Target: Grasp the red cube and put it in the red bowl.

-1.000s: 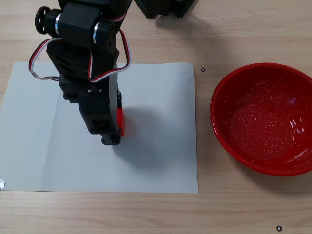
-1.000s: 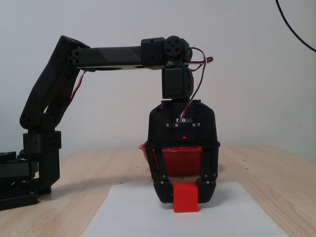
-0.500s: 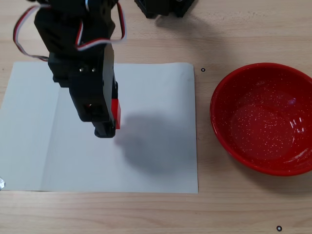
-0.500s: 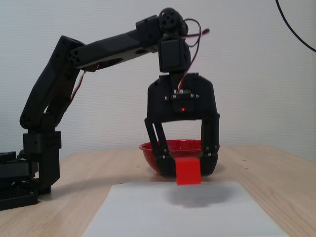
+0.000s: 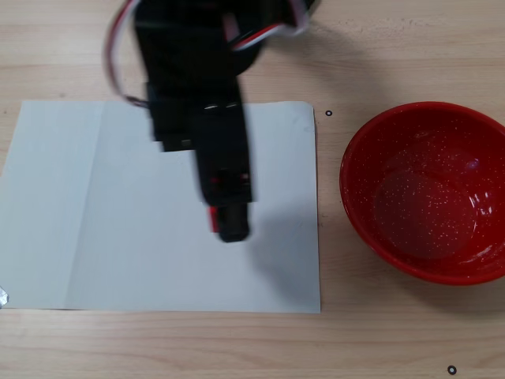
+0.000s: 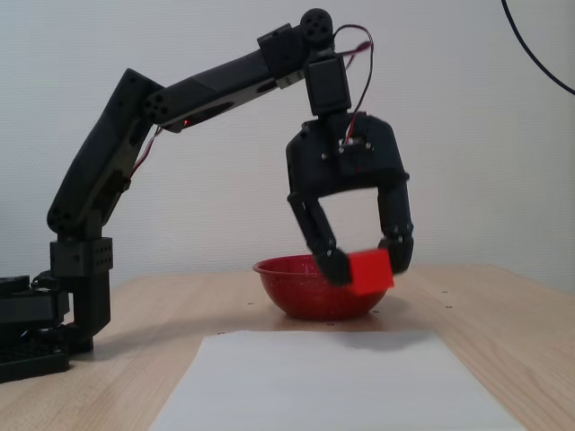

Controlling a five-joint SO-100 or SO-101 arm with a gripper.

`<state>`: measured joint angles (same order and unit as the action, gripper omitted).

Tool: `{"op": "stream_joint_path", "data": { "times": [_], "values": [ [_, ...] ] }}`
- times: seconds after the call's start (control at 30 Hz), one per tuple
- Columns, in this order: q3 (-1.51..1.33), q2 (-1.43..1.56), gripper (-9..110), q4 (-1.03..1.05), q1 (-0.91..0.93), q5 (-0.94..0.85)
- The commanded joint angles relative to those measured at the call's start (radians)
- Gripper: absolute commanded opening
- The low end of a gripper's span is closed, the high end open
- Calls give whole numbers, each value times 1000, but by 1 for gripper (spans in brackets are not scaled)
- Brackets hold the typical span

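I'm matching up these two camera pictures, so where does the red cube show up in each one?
Fixed view from above: only a red sliver left of the gripper, over the white paper.
Fixed view from the side: red cube lifted, between the fingers.
Shared landmark: the red bowl.

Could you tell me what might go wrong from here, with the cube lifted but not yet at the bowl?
The claw holds the red cube tilted, gripped near the fingertips; it could slip and drop onto the white paper short of the red bowl. In the top-down fixed view the arm hides nearly all of the cube, so a slip there might go unnoticed. A low carry might clip the bowl's rim.
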<state>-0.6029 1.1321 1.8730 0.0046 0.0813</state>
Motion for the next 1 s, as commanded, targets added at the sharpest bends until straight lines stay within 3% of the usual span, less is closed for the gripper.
{"op": "stream_joint_path", "data": {
  "times": [0.0,0.47,0.97],
  "values": [
    [129,244,0,32,51,-23],
    [207,311,0,32,370,-94],
    [170,249,0,26,537,-163]
  ]
}}
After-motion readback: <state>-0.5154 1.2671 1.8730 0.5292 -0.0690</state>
